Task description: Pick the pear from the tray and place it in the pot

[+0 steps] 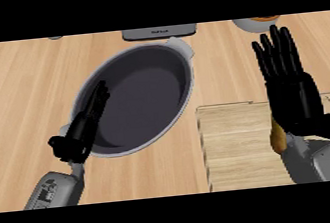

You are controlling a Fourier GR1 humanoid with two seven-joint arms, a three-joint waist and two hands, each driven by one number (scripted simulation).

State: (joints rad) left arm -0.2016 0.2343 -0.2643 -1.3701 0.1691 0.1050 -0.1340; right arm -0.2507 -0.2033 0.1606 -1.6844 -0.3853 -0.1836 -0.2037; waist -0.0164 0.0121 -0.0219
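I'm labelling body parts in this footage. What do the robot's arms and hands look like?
Both forearms are light grey, boxy shells with rounded edges. The left forearm has small dark markings on its casing; the right forearm looks plain. The left hand and right hand are matte black, with long slender fingers. No cables show.

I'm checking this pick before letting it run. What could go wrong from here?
1. The right hand is open above the tray and covers most of the pear, so closing on it could miss or nudge it.
2. The left hand lies along the pot rim and might get in the way of the placement.
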